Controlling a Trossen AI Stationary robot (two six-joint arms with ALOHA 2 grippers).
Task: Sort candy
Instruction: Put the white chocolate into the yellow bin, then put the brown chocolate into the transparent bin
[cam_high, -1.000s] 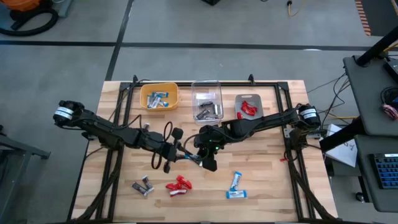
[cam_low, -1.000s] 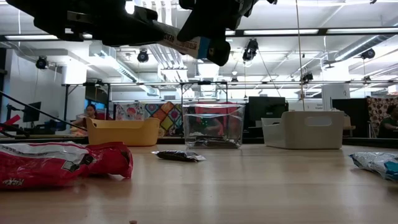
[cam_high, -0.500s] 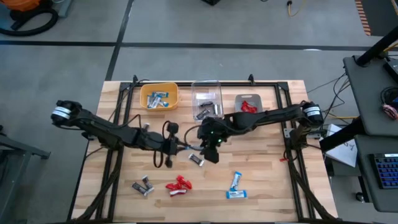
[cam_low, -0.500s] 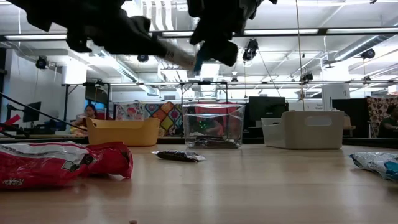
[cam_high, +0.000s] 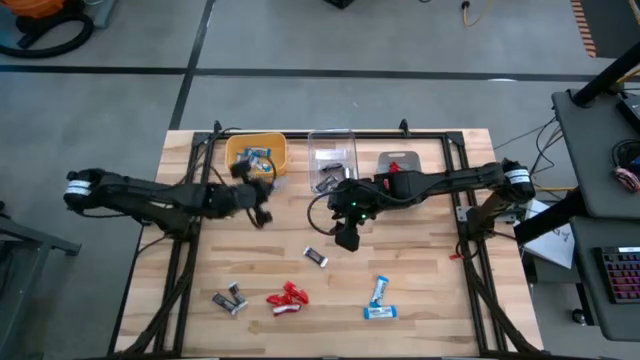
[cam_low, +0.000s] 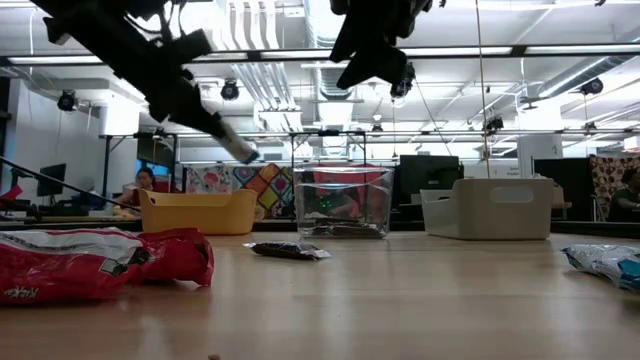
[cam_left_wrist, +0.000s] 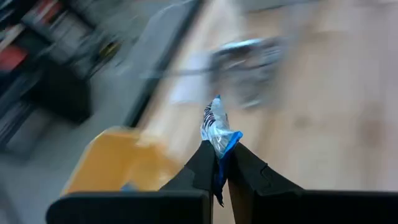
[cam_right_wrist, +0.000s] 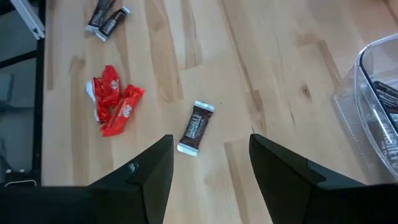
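Note:
My left gripper (cam_high: 258, 188) hangs just in front of the yellow bin (cam_high: 257, 157), shut on a blue-and-white candy (cam_left_wrist: 217, 129). My right gripper (cam_right_wrist: 211, 168) is open above the table's middle, over a dark brown candy (cam_right_wrist: 195, 127) that lies flat on the wood, and touches nothing. Near the front edge lie three red candies (cam_high: 287, 298), two brown ones (cam_high: 232, 298) and two blue-and-white ones (cam_high: 378, 300). The yellow bin holds blue-and-white candies, the clear bin (cam_high: 333, 160) brown ones and the grey bin (cam_high: 400, 170) red ones. My left gripper pinches one end of the blue-and-white candy (cam_left_wrist: 222, 148) between its two fingertips. The rest of the wrapper sticks out past the tips. In the low view the fingers (cam_low: 205, 118) slant down, with the candy (cam_low: 243, 153) lifted clear, well above the table.
The three bins stand in a row along the table's far edge. A black frame (cam_high: 190, 200) runs round the tabletop. Bare wood, but for one dark brown candy, lies between the bins and the loose candies at the front.
The two grippers met over the table's middle with the blue-and-white candy between them. My left gripper has taken it and swung toward the far left, up to the yellow bin, turning as it went. My right gripper has let go and drawn back toward the right, rising a little.

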